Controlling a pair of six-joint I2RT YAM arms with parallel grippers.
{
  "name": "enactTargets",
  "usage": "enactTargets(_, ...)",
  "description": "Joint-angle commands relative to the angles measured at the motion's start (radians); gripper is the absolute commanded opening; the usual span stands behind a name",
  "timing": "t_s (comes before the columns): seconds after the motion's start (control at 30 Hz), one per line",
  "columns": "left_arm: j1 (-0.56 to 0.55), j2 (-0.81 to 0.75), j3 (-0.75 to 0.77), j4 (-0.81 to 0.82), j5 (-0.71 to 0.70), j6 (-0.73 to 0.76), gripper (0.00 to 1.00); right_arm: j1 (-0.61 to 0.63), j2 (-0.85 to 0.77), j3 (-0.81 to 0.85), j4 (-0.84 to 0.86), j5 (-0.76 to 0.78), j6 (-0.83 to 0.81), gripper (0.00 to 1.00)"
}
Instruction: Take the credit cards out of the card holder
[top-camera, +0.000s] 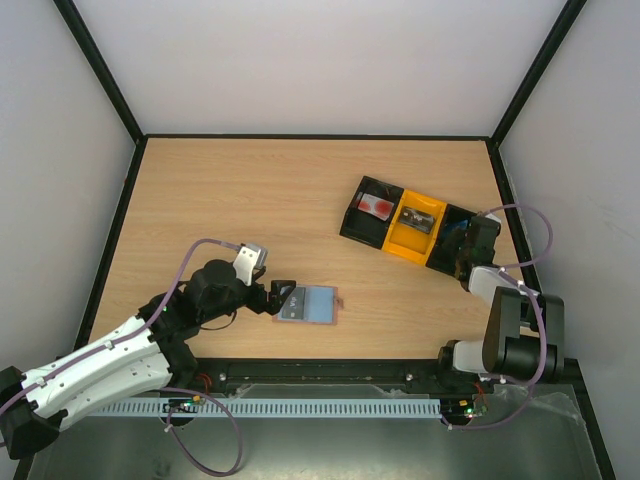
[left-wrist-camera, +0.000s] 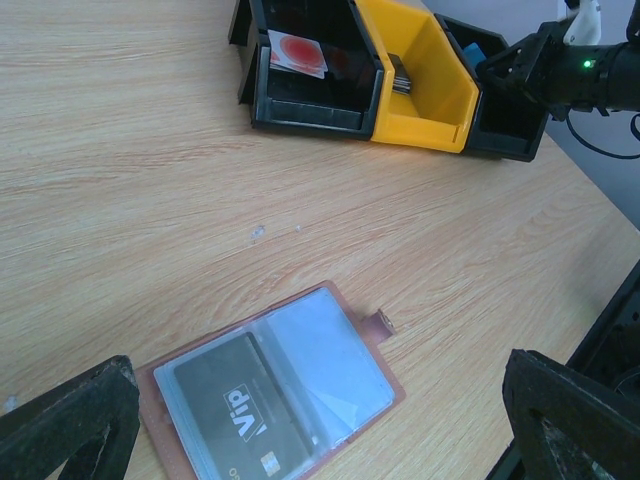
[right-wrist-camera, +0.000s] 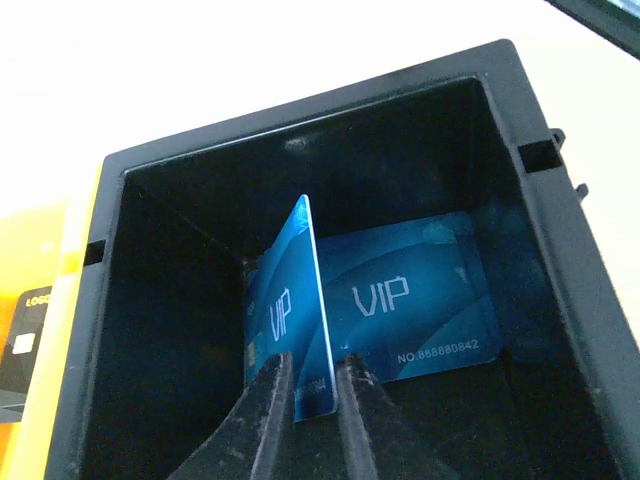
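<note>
**Blue card going into the tray; a black card waits in the holder**

Your right gripper (right-wrist-camera: 315, 378) is down in the end black compartment (right-wrist-camera: 560, 260) of the tray (left-wrist-camera: 300, 112). A blue card (right-wrist-camera: 290, 310) stands on edge between its fingers. The fingers sit close on either side of that card, but you cannot tell whether they pinch it or only flank it. A second blue card (right-wrist-camera: 420, 300) lies flat on the compartment floor just beyond the fingertips. I judge this to be the drop-off step: free the upright card so it falls flat, then lift straight up, clear of the walls.

Your left gripper (top-camera: 278, 297) is spread wide and holds nothing. The card holder (left-wrist-camera: 270, 400) lies open on the bench (left-wrist-camera: 150, 200) directly beneath it, between its two fingers and well apart from the tray. A black card (left-wrist-camera: 235, 412) shows in one pocket, so the task is not finished. The next extraction probably calls for pinning the holder flat, catching that card's edge and sliding it out along its pocket. A thin card gives little to pinch.
</note>
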Motion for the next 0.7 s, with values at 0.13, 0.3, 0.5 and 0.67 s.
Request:
enactTargets(0.13, -0.005, -0.013, 0.024, -0.002, -0.015, 0.005, 1.00, -0.004, 0.018, 0.029, 0.018, 0.051, 0.003, 0.11)
enactTargets(0.3, -0.005, -0.014, 0.025, -0.001, -0.013, 0.005, 1.00, -0.004, 0.034, 0.026, 0.039, 0.069, -0.001, 0.10)
enactTargets(0.5, -0.006, -0.015, 0.022, 0.001, -0.011, 0.011, 1.00, -0.004, 0.042, 0.030, 0.038, 0.084, 0.003, 0.14)
enactTargets(0.67, -0.005, -0.018, 0.022, 0.002, -0.010, 0.011, 1.00, -0.004, 0.011, 0.027, 0.025, 0.100, 0.017, 0.24)
